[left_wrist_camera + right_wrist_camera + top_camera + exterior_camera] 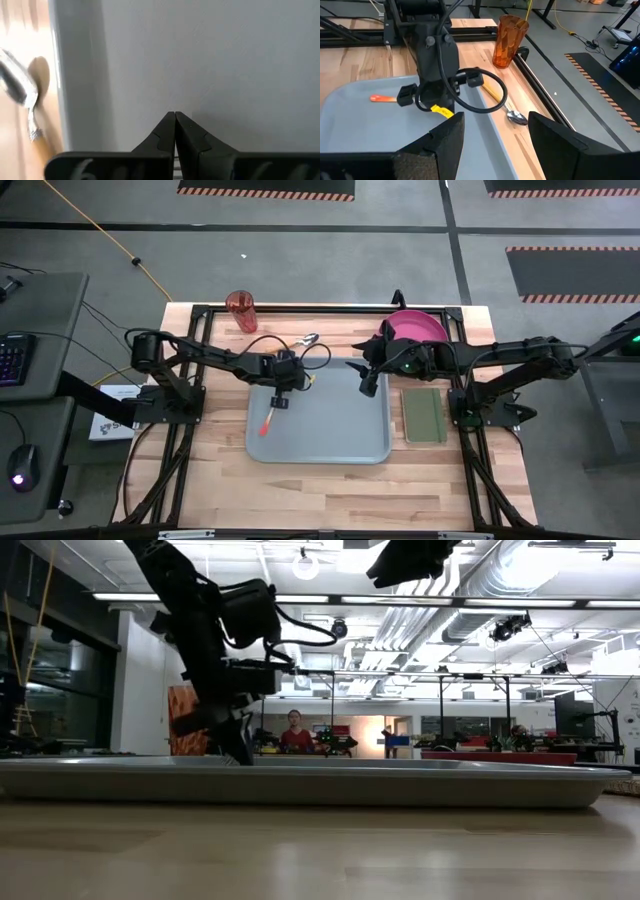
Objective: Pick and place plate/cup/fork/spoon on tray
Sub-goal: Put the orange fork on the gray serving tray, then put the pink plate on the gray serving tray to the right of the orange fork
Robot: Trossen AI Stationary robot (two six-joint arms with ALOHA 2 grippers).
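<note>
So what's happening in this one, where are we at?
The robot is loading tableware onto the grey tray. The left hand is down over the tray's back left part, fingers shut; whether they pinch the orange-handled utensil lying there is unclear. The right hand hovers open over the tray's back right corner. The pink plate, the red cup and a spoon are off the tray, on the table.
</note>
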